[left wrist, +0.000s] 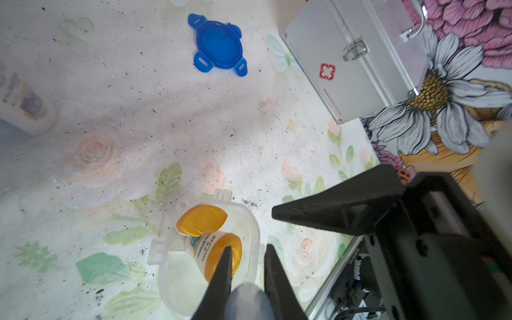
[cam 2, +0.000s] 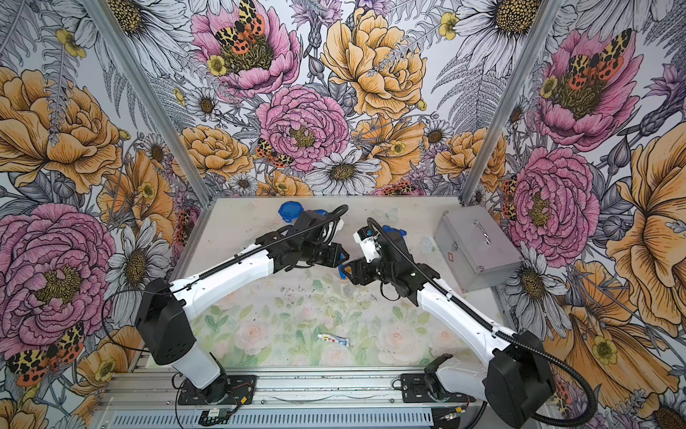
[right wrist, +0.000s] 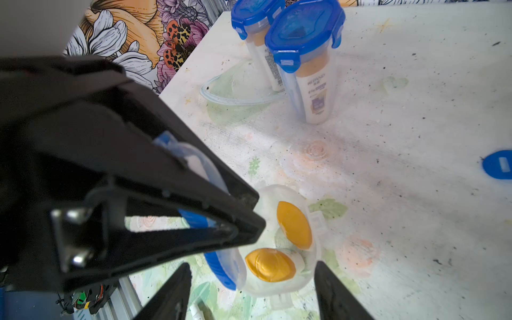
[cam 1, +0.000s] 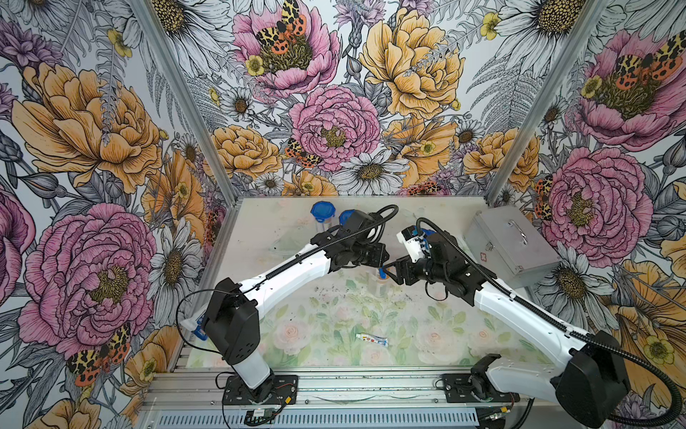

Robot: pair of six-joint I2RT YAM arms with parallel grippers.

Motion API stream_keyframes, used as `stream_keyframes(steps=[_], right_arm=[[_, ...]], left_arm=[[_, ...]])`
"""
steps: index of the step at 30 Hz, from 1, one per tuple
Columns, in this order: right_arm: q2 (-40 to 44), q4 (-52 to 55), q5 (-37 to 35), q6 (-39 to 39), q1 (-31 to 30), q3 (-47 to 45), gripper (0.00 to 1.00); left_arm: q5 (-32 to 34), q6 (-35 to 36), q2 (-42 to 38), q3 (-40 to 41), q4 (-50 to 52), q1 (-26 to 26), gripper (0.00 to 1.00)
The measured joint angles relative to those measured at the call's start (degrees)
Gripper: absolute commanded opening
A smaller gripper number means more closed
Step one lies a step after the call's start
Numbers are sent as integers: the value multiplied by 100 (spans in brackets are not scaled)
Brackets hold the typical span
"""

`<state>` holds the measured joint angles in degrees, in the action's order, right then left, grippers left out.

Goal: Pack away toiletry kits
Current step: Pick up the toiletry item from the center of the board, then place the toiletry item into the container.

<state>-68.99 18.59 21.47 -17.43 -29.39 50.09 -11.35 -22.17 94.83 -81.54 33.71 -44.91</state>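
An open clear cup (left wrist: 253, 225) (right wrist: 279, 288) stands mid-table with two white orange-capped bottles (left wrist: 201, 219) (right wrist: 294, 225) inside. My left gripper (left wrist: 248, 246) (cam 1: 382, 260) hangs over its rim, shut on a blue toothbrush (right wrist: 219, 267) whose lower end reaches the cup's edge. From the other side my right gripper (right wrist: 252, 264) (cam 1: 390, 270) stands open, a finger either side of the cup and touching nothing. A loose blue four-tab lid (left wrist: 217, 45) (cam 2: 393, 230) lies behind the right arm. A white-blue toothpaste tube (cam 1: 372, 339) (cam 2: 333, 338) lies near the front.
Two closed cups with blue lids (right wrist: 303, 33) (cam 1: 323, 211) stand at the back left, a clear shallow dish (right wrist: 235, 94) beside them. The silver metal case (cam 1: 508, 245) (left wrist: 349, 69) sits shut at the right edge. The two grippers are very close together.
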Motion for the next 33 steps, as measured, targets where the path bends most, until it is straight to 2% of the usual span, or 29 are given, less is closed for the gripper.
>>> stream_keyframes(steps=[7,16,28,33], right_arm=[[173,90,-63,-146,96,-136,69],[415,157,-131,-280,190,-280,69],[479,258,-192,-337,380,-280,68],[424,540,-223,-354,514,-153,68]], left_arm=[[564,330,2,0,70,-72,0],[846,579,109,-52,83,-72,2],[1010,734,433,-184,70,-234,28],[1128,654,433,-184,70,-313,36]])
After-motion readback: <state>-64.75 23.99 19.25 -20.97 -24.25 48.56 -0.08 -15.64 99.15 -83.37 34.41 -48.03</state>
